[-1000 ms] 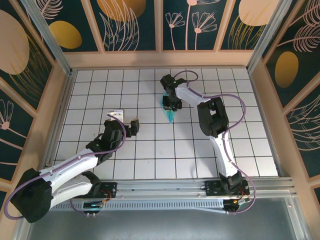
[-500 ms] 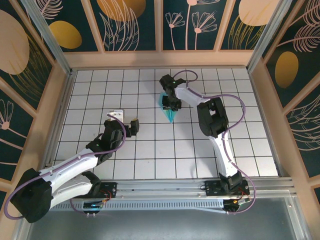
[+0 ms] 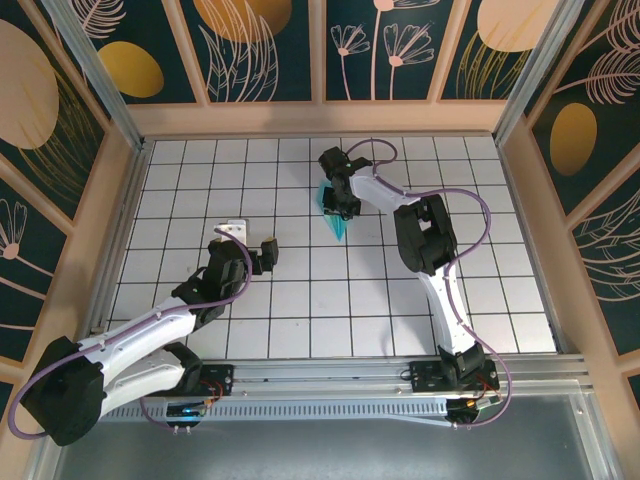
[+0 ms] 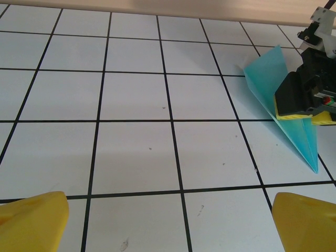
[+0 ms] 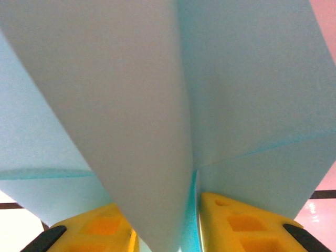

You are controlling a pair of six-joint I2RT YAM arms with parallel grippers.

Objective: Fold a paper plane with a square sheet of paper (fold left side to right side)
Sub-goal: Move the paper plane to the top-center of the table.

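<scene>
The paper plane (image 3: 341,229) is a slim turquoise dart lying on the white grid table (image 3: 300,300) at the back centre, its tip pointing toward the arms. My right gripper (image 3: 338,200) sits on its wide end and is part open around its folded ridge. In the right wrist view the paper plane (image 5: 131,105) rises between the yellow pads (image 5: 236,226). My left gripper (image 3: 252,240) hovers open over bare tiles to the left. From the left wrist view, the paper plane (image 4: 268,79) lies far right, under the right gripper (image 4: 299,97).
A peach wooden frame (image 3: 320,118) walls the table at the back and sides. An aluminium rail (image 3: 330,375) runs along the near edge by the arm bases. Bare tiles lie between my two grippers.
The right gripper has shifted slightly toward the back wall, and the paper plane's tip has moved along with it. The left arm has stayed still.
</scene>
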